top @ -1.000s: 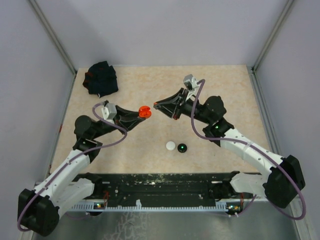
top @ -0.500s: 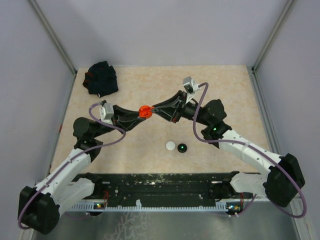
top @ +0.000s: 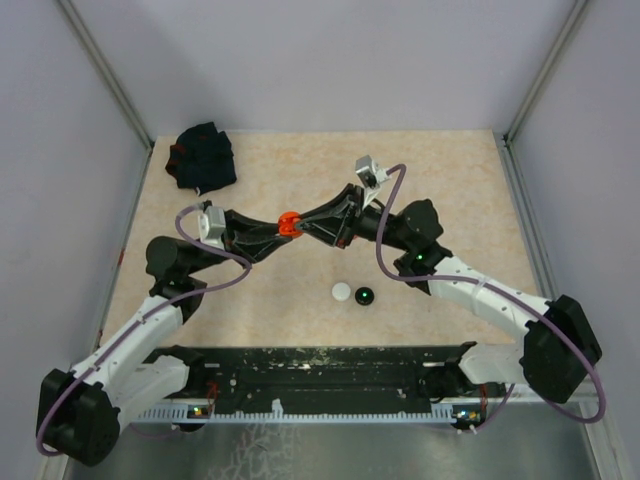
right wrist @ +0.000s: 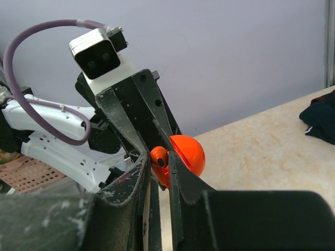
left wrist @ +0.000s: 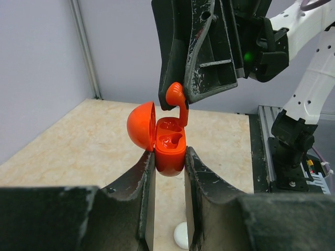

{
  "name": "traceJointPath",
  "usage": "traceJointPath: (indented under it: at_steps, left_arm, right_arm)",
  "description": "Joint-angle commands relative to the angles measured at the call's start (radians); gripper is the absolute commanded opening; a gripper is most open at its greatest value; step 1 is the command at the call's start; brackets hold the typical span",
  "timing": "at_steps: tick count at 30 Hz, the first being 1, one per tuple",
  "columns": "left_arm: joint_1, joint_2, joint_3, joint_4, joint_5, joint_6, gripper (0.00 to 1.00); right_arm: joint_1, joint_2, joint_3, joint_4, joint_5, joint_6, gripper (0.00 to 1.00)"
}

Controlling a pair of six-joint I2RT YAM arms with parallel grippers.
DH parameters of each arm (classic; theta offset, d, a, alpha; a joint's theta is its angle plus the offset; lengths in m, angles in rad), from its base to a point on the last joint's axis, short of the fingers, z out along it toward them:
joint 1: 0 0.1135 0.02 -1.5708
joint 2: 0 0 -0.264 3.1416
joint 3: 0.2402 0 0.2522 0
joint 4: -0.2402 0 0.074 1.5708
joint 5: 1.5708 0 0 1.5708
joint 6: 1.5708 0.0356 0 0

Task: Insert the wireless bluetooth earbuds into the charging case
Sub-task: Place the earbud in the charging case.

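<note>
1. The left claw [left wrist: 168, 157] is closed narrow on the lower half of the case [left wrist: 170, 149]. It holds the case in the air over the table [top: 450, 180], wells facing up and the lid [left wrist: 140, 125] swung open to one side.
2. The right claw [right wrist: 158, 157] is shut to a slit on one red earbud [left wrist: 176, 96], pinching the bulb. The stem hangs just above the wells; I cannot tell whether it touches the case.
3. The earbud looks light, hard and glossy, so it is likely slippery. Its rounded bulb could twist in the pinch. The best hold is across the bulb, with the stem free to enter.
4. The case looks like a stiff, smooth, light shell. It is best gripped on its sides below the seam, as here, so the lid stays clear. A hard downward push could slide it through the fingers.
5. The next move calls for lining the stem up with its well, lowering gently, and opening only once the earbud is seated.
6. A white disc [top: 342, 291] and a black disc [top: 364, 295] lie side by side on the table. A dark bundle [top: 203, 157] sits in the far left corner.
7. No second earbud is in the case.
</note>
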Motion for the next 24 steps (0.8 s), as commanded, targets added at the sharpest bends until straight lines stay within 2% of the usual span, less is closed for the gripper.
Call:
traceJointPath:
  at_steps: [1, 24]
  left_arm:
    - [0.004, -0.003, -0.009, 0.057, 0.018, -0.018, 0.0]
    - [0.004, -0.008, -0.017, 0.097, 0.006, -0.054, 0.0]
  right_arm:
    - [0.016, 0.012, 0.016, 0.094, -0.015, 0.015, 0.11]
    - [0.032, 0.024, -0.001, 0.121, 0.009, 0.012, 0.11]
